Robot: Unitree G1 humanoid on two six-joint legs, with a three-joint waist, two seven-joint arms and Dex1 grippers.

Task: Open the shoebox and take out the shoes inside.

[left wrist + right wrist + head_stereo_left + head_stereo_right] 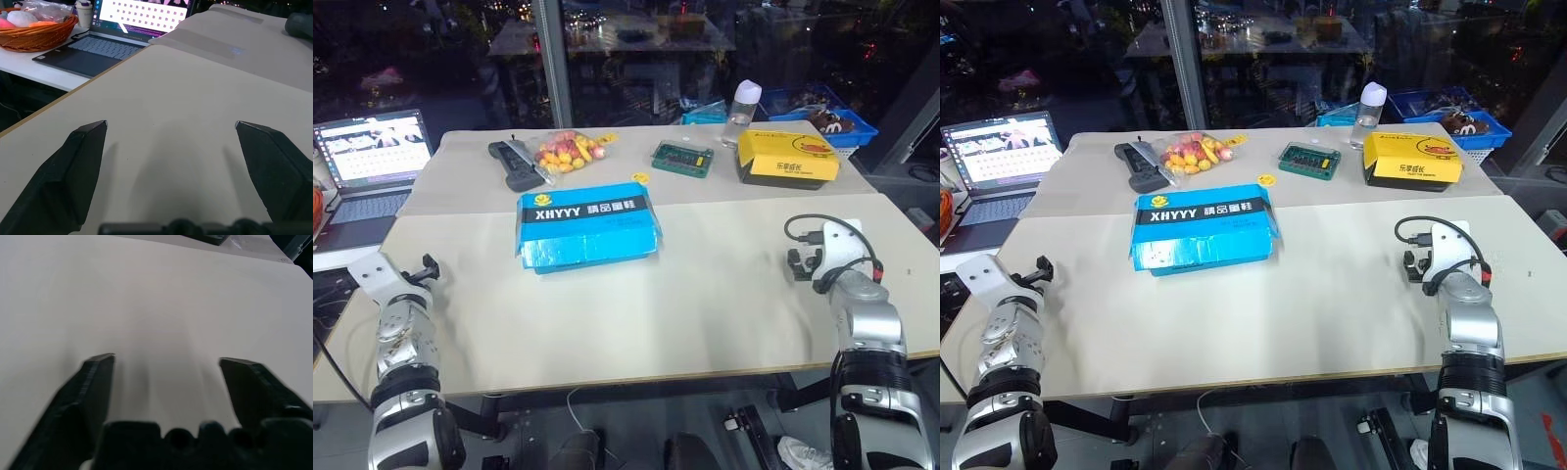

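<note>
Light: the counter (705, 284) is lit brightly from above, the room behind is dark | Glare: small lights are mirrored in the dark glass | Shadows: soft grey ones are seen under each tool in the wrist views | Blur: the right wrist view is soft and hazy

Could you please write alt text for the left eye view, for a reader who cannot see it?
A closed blue shoebox lies mid-table, with the open left gripper and open right gripper apart at either side. Behind it sit a yellow box, a bag of toy fruit and a green tray; a laptop stands at left.
</note>
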